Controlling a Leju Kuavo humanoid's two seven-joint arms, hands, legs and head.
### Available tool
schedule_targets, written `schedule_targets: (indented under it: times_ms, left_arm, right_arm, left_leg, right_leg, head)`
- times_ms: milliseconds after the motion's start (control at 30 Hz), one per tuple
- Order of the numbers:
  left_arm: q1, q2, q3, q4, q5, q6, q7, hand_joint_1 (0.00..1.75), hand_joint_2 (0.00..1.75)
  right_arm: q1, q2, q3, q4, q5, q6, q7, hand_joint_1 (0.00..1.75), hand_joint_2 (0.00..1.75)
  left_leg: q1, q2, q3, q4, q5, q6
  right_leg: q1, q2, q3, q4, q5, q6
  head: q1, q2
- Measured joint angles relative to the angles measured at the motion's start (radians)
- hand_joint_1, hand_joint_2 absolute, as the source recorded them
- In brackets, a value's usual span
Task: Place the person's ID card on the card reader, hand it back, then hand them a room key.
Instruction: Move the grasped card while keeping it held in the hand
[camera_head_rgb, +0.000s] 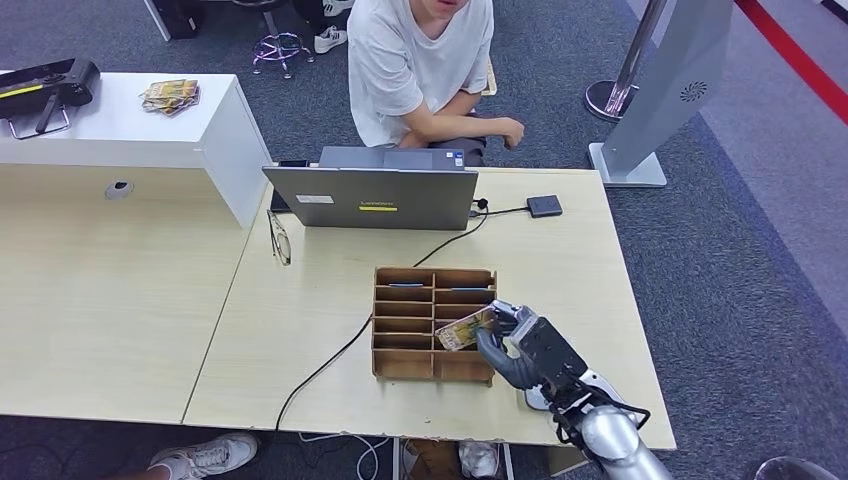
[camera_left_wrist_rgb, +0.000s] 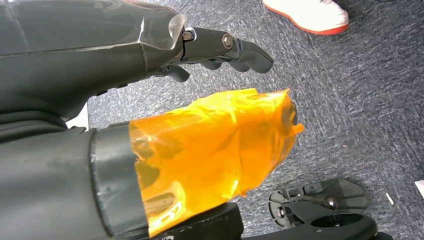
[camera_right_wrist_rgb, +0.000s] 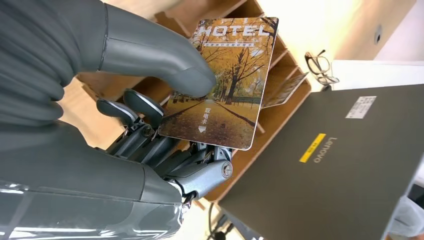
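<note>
Overhead, the right hand (camera_head_rgb: 515, 345) pinches a room key (camera_head_rgb: 463, 329) above the wooden organizer (camera_head_rgb: 434, 324) on a pale table (camera_head_rgb: 300, 330). Grey carpet (camera_head_rgb: 740, 280) surrounds it. The left hand (camera_left_wrist_rgb: 150, 65) hangs with fingers loosely spread, holding nothing.

This looks like a mock hotel front desk set up in an office or lab. Pale wooden desks (camera_head_rgb: 120, 300) stand on grey carpet (camera_head_rgb: 760, 280), with a laptop (camera_head_rgb: 372, 197) near the middle of the frame and a person (camera_head_rgb: 420, 60) seated behind it. A wooden slotted card rack (camera_head_rgb: 432, 322) sits lower centre, and a card printed "HOTEL" (camera_right_wrist_rgb: 225, 80) shows close up. A stanchion post (camera_head_rgb: 625, 70) and a grey kiosk (camera_head_rgb: 670, 80) stand upper right, a white cabinet (camera_head_rgb: 140, 125) upper left.
</note>
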Motion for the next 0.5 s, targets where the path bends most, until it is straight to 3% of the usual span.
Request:
schedule_targets:
  times_ms: [500]
  left_arm:
    - [0.0, 0.001, 0.0, 0.0, -0.002, 0.0, -0.001, 0.0, 0.0]
  right_arm:
    - [0.038, -0.038, -0.051, 0.015, -0.071, 0.065, -0.009, 1.75, 1.75]
  left_leg:
    - [0.0, 0.0, 0.0, 0.0, 0.0, 0.0]
  right_leg:
    - [0.0, 0.0, 0.0, 0.0, 0.0, 0.0]
  head:
    - [0.0, 0.0]
